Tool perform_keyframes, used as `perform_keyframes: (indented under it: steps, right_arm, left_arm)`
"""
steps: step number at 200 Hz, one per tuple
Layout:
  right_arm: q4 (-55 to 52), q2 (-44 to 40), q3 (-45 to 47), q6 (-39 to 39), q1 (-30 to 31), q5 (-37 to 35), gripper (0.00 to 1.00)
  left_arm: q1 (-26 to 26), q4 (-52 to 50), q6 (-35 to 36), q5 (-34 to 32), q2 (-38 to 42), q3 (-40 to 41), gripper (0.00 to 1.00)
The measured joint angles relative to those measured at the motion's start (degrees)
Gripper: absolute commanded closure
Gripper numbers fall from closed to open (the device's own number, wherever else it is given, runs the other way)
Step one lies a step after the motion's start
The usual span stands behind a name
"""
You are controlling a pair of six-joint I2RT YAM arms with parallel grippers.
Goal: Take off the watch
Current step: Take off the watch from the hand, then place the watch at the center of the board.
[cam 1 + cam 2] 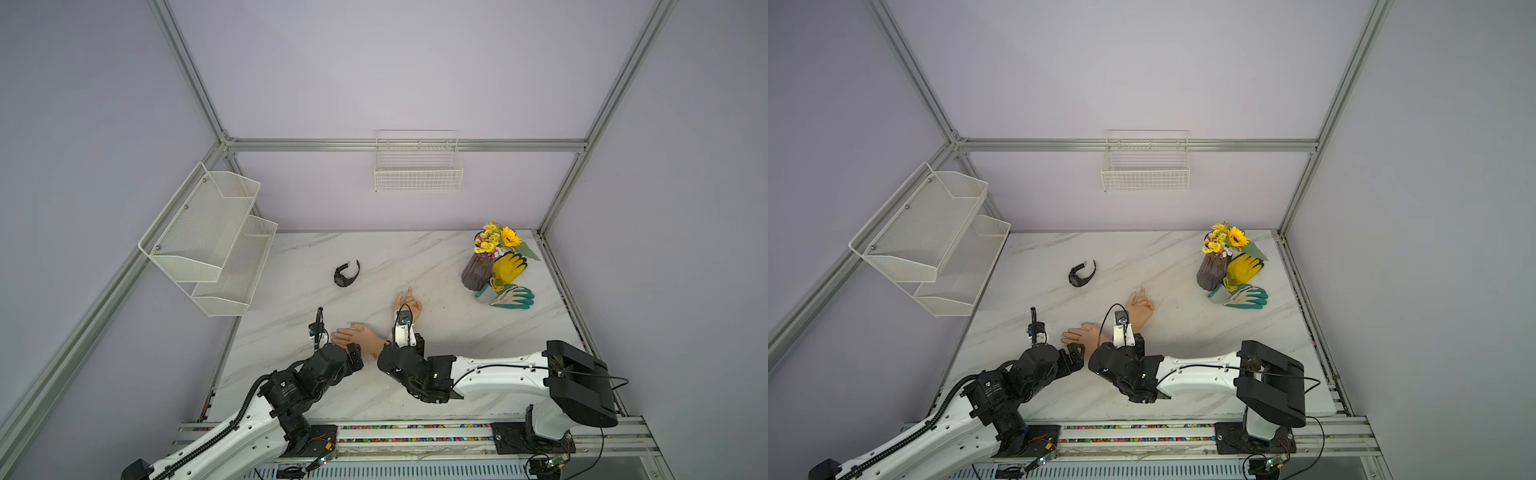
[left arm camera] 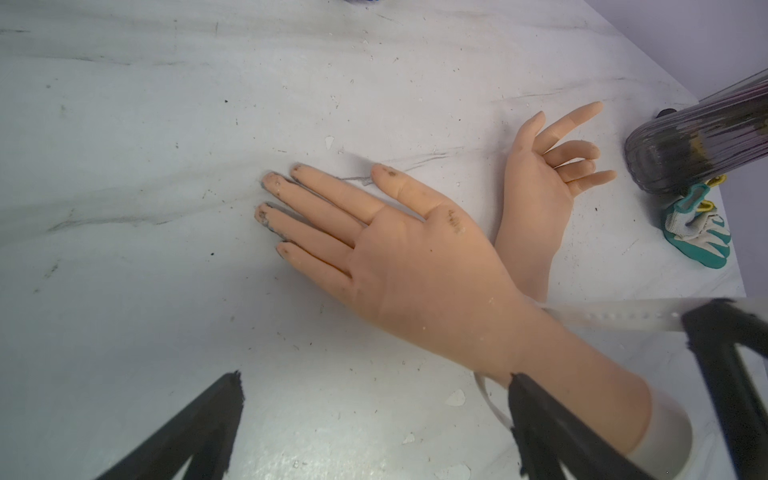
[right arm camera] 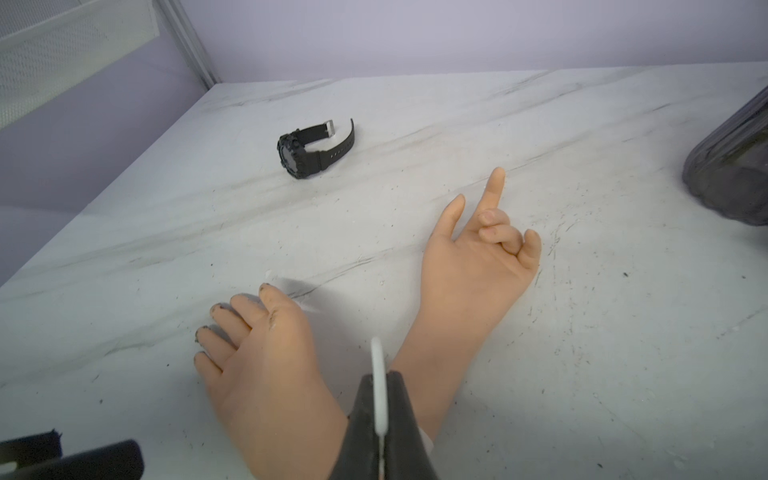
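Note:
A skin-coloured mannequin hand (image 1: 359, 334) (image 2: 428, 266) lies palm down near the table's front, with a white watch strap (image 2: 615, 320) (image 3: 379, 365) leading off its wrist. My right gripper (image 3: 380, 380) is shut on that strap, just over the wrist. My left gripper (image 2: 376, 378) stands open low over the table, one fingertip (image 2: 519, 386) against the forearm beside a loose white strap end; nothing lies between its fingers. The white watch's face is hidden. A black watch (image 1: 345, 274) (image 1: 1081, 274) (image 3: 311, 149) lies unbuckled further back on the table.
A second mannequin hand (image 1: 409, 305) (image 3: 469, 270) lies palm up, its forearm crossing under the first. A dark vase with flowers (image 1: 478, 272), a yellow glove (image 1: 509, 266) and a green-and-white glove (image 1: 513, 297) sit at the back right. A mesh shelf (image 1: 208, 237) and a wire basket (image 1: 417, 166) hang on the walls.

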State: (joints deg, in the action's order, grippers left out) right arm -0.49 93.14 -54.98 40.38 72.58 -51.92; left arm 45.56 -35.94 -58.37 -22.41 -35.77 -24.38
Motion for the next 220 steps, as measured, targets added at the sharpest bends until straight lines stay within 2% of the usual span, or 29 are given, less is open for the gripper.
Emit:
perform_keyframes:
  steps: [67,130,164,182,192,220]
  right_arm:
    - [-1.8,-3.6,-3.4,0.4,-0.9,-11.8,1.00]
    - [-2.6,-3.7,-7.3,-1.0,-1.8,-19.5,1.00]
    - [-2.7,-5.4,-9.7,-1.8,-3.1,-21.4,1.00]
    - [-2.2,-5.9,-12.3,-4.4,-5.1,-20.1,1.00]
    - [-0.5,-6.0,-13.5,-7.5,-7.1,-16.9,1.00]
    - [2.4,-5.9,-16.3,-11.9,-14.4,-0.5,1.00]
  left_arm:
    - [0.0,2.2,-1.1,0.2,-0.4,3.0,0.00]
    - [0.0,5.1,-2.1,1.2,-2.6,5.0,0.00]
    - [0.0,5.0,-2.3,1.2,-1.9,5.0,0.00]
    - [0.0,4.6,-2.4,1.1,-0.4,5.0,0.00]
    - [0.0,3.5,-2.5,1.1,0.9,4.8,0.00]
    - [0.0,-1.2,-2.0,0.3,5.6,1.1,0.00]
